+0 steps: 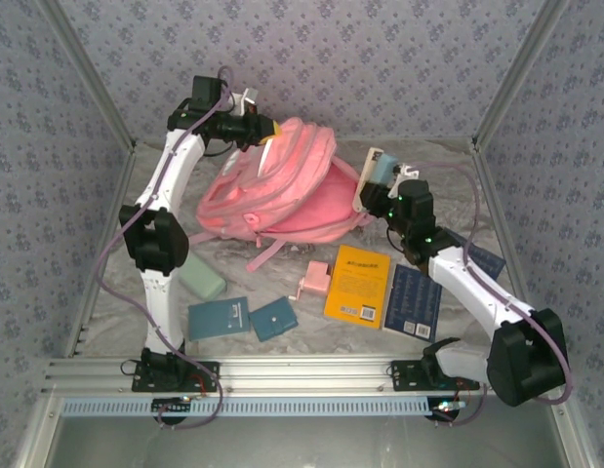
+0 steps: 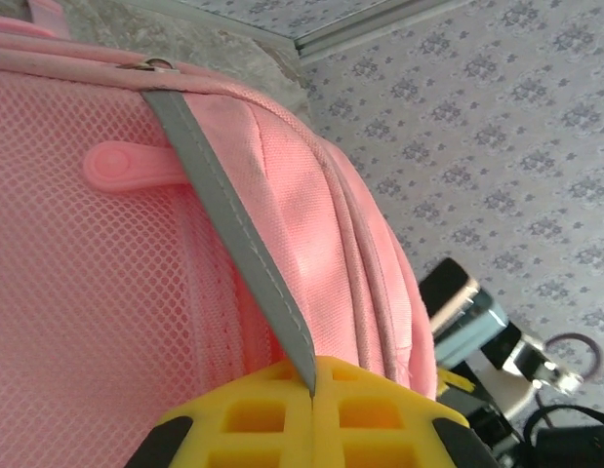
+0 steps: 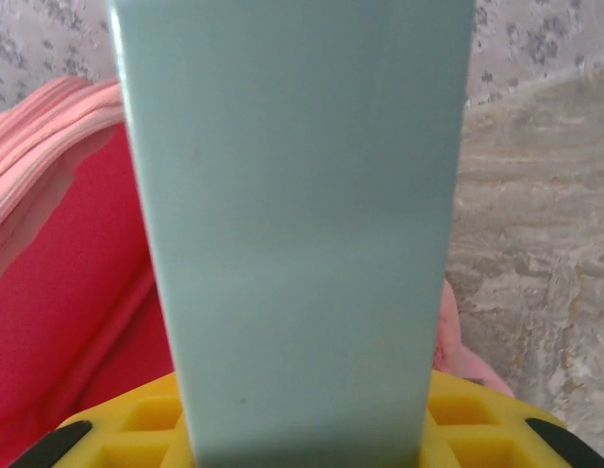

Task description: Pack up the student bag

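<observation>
The left gripper [image 1: 270, 128] is pinching the student bag [image 1: 282, 185]; the right gripper [image 1: 383, 193] is clamping a teal pencil case; books [image 1: 357, 285] are awaiting packing.

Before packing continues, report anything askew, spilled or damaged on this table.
Nothing spilled or damaged. The student bag lies slumped on its side, a pink strap trailing loose over the table. The left gripper pinches its grey stripe; the right gripper holds a pale blue pencil case by its mouth.
</observation>
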